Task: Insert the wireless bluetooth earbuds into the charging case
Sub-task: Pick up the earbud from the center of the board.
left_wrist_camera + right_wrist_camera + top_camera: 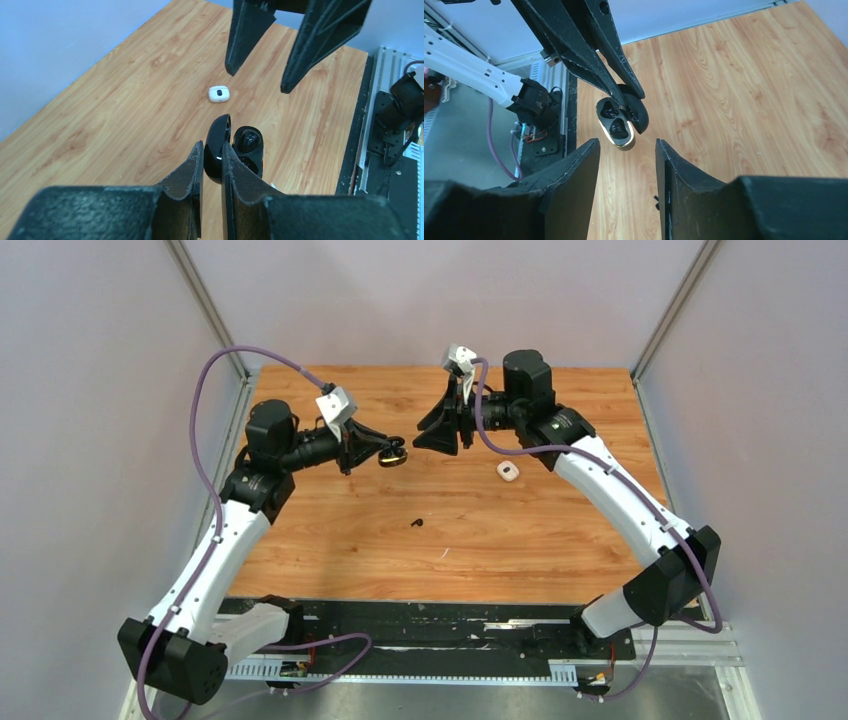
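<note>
The left gripper [212, 148] pinches the open black charging case [616, 125] by its lid, above the table [560, 540]. Facing that case, the right gripper [626, 142] stands half-spread (nothing between its fingers). One black earbud [417, 523] lies on the table near the case.

arms [215, 560]: wht links, blk joints | cables [200, 410]: purple | grippers [393, 452]: blk
</note>
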Robot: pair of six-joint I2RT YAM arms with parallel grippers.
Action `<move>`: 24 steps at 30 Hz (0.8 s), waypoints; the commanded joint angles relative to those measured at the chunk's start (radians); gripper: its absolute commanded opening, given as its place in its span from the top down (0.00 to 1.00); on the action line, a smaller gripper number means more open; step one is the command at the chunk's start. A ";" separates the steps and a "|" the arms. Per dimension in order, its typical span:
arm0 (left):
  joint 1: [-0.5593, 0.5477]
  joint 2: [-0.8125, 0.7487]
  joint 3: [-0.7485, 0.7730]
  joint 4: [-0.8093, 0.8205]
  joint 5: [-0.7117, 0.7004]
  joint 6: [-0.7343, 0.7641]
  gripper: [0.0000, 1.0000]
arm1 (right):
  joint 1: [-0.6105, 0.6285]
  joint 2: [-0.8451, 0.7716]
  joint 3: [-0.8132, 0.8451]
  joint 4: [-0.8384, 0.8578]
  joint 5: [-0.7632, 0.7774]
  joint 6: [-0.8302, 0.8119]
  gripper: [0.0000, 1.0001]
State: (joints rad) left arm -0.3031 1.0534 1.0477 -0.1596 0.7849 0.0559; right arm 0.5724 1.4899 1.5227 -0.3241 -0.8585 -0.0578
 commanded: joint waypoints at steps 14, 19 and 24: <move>0.006 -0.081 -0.012 -0.068 -0.335 0.037 1.00 | -0.017 -0.029 -0.290 0.021 0.267 -0.005 0.61; 0.019 -0.109 -0.020 -0.068 -0.402 -0.013 1.00 | 0.009 0.050 -0.366 0.004 0.328 -0.024 0.63; 0.063 -0.115 -0.022 -0.018 -0.420 -0.048 1.00 | 0.066 0.170 -0.356 -0.013 0.430 0.133 0.57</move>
State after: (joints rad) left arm -0.2749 0.9554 1.0252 -0.2420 0.4145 0.0498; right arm 0.5995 1.5917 1.1603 -0.3256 -0.5198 -0.0410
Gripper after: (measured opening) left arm 0.204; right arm 0.412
